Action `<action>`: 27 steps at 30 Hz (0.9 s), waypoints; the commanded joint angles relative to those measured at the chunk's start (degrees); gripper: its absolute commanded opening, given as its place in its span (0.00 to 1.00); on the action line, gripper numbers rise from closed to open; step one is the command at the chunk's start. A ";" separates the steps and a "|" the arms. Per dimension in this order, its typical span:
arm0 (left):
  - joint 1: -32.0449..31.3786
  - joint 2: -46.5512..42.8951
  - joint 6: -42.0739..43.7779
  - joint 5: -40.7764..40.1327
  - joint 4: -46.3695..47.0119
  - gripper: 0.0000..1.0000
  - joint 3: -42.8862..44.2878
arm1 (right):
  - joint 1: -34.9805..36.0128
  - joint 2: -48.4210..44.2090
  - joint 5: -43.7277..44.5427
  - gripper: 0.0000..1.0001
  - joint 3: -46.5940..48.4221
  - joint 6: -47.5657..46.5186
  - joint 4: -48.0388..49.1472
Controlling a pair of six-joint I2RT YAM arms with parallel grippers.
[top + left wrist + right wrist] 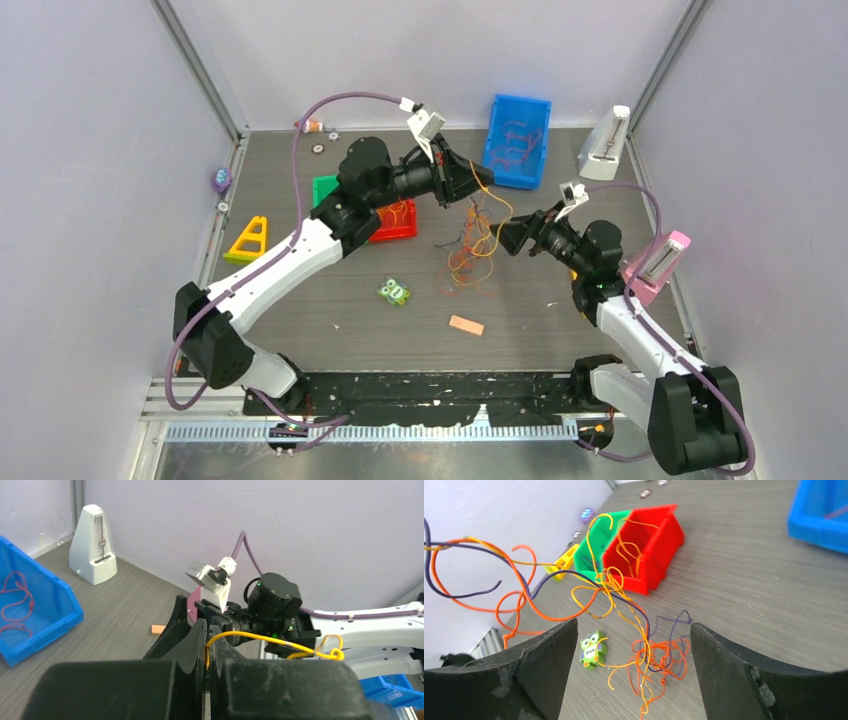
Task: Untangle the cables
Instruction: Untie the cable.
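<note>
The left tool point(480, 186) is clamped on a yellow strand, with the cables point(468, 240) hanging tangled from it to the bench point(540, 320) centre. The right tool point(506, 238) is spread wide beside them; one single strand is best pinched and drawn away slowly.

Single marking noted. The green owl piece point(593, 650), lying flat on the table point(749, 580), bears one short white word across its belly. It possibly reads "FIVE", but the right wrist view is too blurred to confirm.
</note>
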 commanded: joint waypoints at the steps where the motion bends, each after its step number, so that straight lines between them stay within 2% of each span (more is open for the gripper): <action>1: 0.26 0.41 -0.37 4.04 -7.03 0.00 7.31 | 2.23 1.17 -8.16 0.88 4.36 -5.02 10.83; 6: 0.26 1.30 -1.51 6.12 -9.20 0.00 10.50 | 9.19 3.20 -2.61 0.87 8.85 -14.03 2.72; 14: 0.26 1.57 -2.15 7.27 -11.48 0.00 13.03 | 14.92 9.09 1.13 0.84 11.10 -15.68 4.07; 16: 0.26 1.56 -2.29 7.64 -12.16 0.00 13.71 | 15.70 10.21 2.17 0.79 11.88 -15.26 4.45; 19: 0.42 0.79 -2.04 7.30 -13.37 0.00 14.23 | 16.58 11.32 4.09 0.51 12.60 -14.46 4.33; 20: 0.63 0.01 -1.55 5.41 -13.92 0.00 13.64 | 16.62 11.47 4.60 0.36 12.28 -14.07 4.21; 21: 1.05 -1.24 -1.06 3.31 -14.03 0.00 12.64 | 16.66 11.39 5.98 0.31 11.92 -13.45 4.23; 22: 1.71 -2.52 -0.69 1.71 -13.83 0.00 11.72 | 16.71 11.01 7.75 0.28 10.60 -13.08 4.38; 27: 7.91 -6.26 0.26 -2.81 -19.31 0.00 12.71 | 16.58 9.88 16.71 0.29 4.86 -10.09 0.91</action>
